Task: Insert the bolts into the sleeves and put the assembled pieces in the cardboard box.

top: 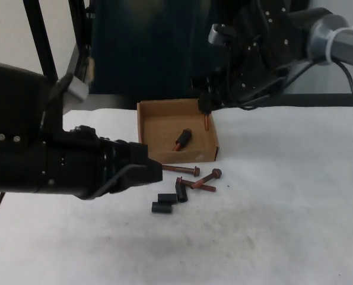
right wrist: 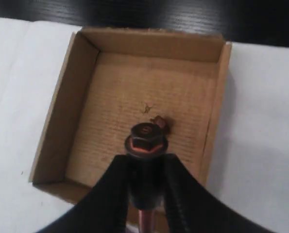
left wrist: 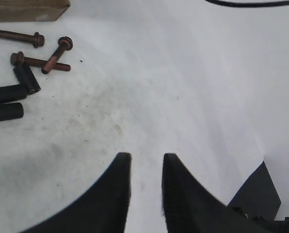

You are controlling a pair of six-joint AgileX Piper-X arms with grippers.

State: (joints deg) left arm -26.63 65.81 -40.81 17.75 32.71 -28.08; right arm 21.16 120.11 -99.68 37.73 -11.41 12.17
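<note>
the right gripper [right wrist: 145,167] is clenched on an assembled piece [right wrist: 146,141], a bolt seated in its dark sleeve, and holds it above the cardboard box [right wrist: 61,116]. the piece's long axis stands close to upright. the hex head faces up at the wrist camera, and the coppery shank points down between the fingers toward the box floor. in the high view it hangs near the box's 2 o'clock corner. going by the right wrist view, it is over the inside of the box rather than over the tabletop [top: 283,208].

the coming move therefore turns on one direction, straight down. the drop spot lies directly beneath the gripper, so i judge that a release, or a short descent followed by a release, should land the piece inside. the risk i would name is that an upright piece let go close to a wall may tip against it or bounce.

another finished piece [top: 183,140] already lies on the box floor, slanted along the 1 to 7 o'clock line in the high view.

the left gripper [left wrist: 145,162] is released, with its fingers a narrow gap apart and nothing between them, and it hangs over bare tabletop. three loose bolts [top: 182,169] and three loose sleeves [top: 168,198] lie at the box's 6 o'clock. they are just off the left gripper's 3 o'clock in the high view, so the left arm is the nearer one for the next pick-up.
</note>
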